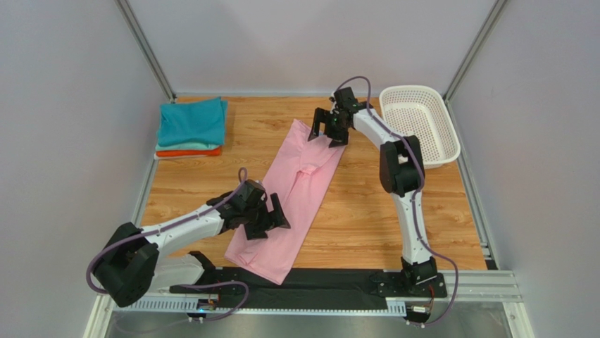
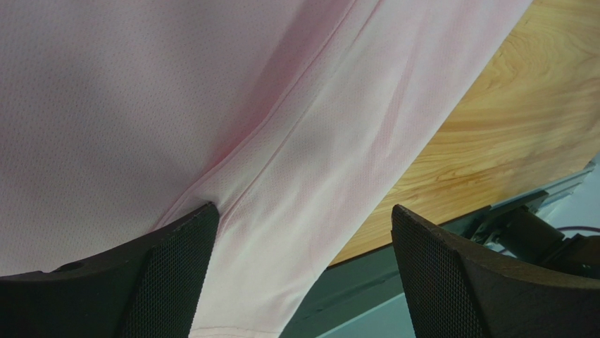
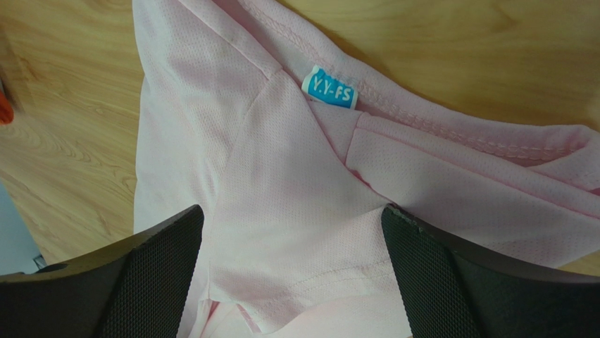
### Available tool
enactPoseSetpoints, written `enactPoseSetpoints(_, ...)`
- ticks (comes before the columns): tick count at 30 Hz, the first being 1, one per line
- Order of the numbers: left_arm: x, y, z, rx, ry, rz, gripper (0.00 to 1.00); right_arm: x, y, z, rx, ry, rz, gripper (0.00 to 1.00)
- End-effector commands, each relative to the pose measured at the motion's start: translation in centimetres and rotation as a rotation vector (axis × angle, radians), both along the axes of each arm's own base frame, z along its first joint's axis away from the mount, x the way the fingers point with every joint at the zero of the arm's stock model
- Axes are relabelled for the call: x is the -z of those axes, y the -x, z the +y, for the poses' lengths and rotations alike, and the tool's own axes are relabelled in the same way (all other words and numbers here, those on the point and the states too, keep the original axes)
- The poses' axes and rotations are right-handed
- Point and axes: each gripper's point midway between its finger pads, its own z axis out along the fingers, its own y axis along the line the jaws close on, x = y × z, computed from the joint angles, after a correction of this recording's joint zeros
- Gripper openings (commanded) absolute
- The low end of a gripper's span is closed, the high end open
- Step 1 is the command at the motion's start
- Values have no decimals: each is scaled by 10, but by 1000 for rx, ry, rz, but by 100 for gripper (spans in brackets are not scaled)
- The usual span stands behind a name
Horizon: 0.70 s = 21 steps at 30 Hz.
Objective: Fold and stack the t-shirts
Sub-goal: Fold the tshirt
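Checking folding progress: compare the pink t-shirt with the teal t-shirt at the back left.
The pink t-shirt lies as a long narrow strip slanting across the middle of the table; the teal t-shirt is folded into a compact square. The pink t-shirt rests directly on the wood; the teal t-shirt tops a stack, over a mint layer and an orange layer. Both are single-coloured.

Open tabletop (image 1: 366, 211), two obstacles
Basket (image 1: 421, 121) stood right of the right gripper (image 1: 327, 134); folded stack (image 1: 191, 128) (well apart) beyond the left gripper (image 1: 270, 224).

Wood tbl (image 1: 366, 211), grey walls (image 1: 296, 42)
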Motion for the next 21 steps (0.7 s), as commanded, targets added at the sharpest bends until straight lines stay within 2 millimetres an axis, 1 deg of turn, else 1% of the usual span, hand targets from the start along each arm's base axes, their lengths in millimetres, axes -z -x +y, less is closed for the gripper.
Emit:
enactPoseSetpoints(1, 15, 9, -4, -62, -15, 60, 100, 52, 11, 2, -146, 112, 70, 100)
enactPoseSetpoints(2, 17, 10, -12, -42, -5, 59, 100, 53, 8, 6, -150, 89, 76, 100)
enactPoseSetpoints(3, 15, 9, -18, -47, 7, 60, 100, 65, 8, 8, -150, 86, 95, 100)
enactPoseSetpoints(4, 15, 9, -23, -39, 9, 59, 100, 59, -1, 14, -154, 70, 66, 100)
enactPoseSetpoints(5, 17, 11, -32, -17, 16, 53, 100, 59, -2, 17, -155, 59, 67, 100)
enactPoseSetpoints(6, 13, 8, -39, -11, 25, 45, 100, 66, -4, 17, -154, 59, 72, 100)
enactPoseSetpoints(7, 14, 9, -45, -8, 25, 47, 100, 66, -6, 19, -153, 52, 67, 100)
enactPoseSetpoints(8, 12, 9, -56, 12, 30, 41, 100, 64, -10, 23, -155, 44, 54, 100)
enactPoseSetpoints(10, 11, 10, -67, 27, 32, 40, 100, 61, -18, 27, -151, 29, 25, 100)
enactPoseSetpoints(11, 16, 14, -73, 45, 17, 47, 100, 58, -22, 31, -157, 10, 9, 100)
enactPoseSetpoints(12, 13, 12, -81, 55, 27, 40, 100, 56, -26, 33, -154, 3, -10, 100)
enactPoseSetpoints(13, 13, 15, -86, 72, 24, 40, 100, 53, -35, 35, -153, -8, -47, 100)
enactPoseSetpoints(14, 19, 14, -87, 71, -3, 39, 100, 51, -38, 38, -154, -16, -67, 100)
enactPoseSetpoints(16, 16, 8, -94, 60, -3, 39, 100, 49, -49, 42, -143, -34, -107, 100)
enactPoseSetpoints(17, 16, 6, -98, 69, 0, 37, 100, 47, -50, 46, -144, -54, -113, 100)
enactPoseSetpoints(18, 8, 2, -105, 79, 17, 25, 100, 47, -52, 48, -141, -67, -119, 100)
enactPoseSetpoints(19, 5, 2, -109, 94, 24, 17, 100, 43, -57, 50, -138, -79, -138, 100)
enactPoseSetpoints(20, -3, -1, -111, 110, 17, -1, 100, 40, -59, 51, -135, -80, -147, 100)
enactPoseSetpoints(21, -7, -3, -112, 117, 9, -15, 100, 29, -64, 52, -137, -89, -172, 100)
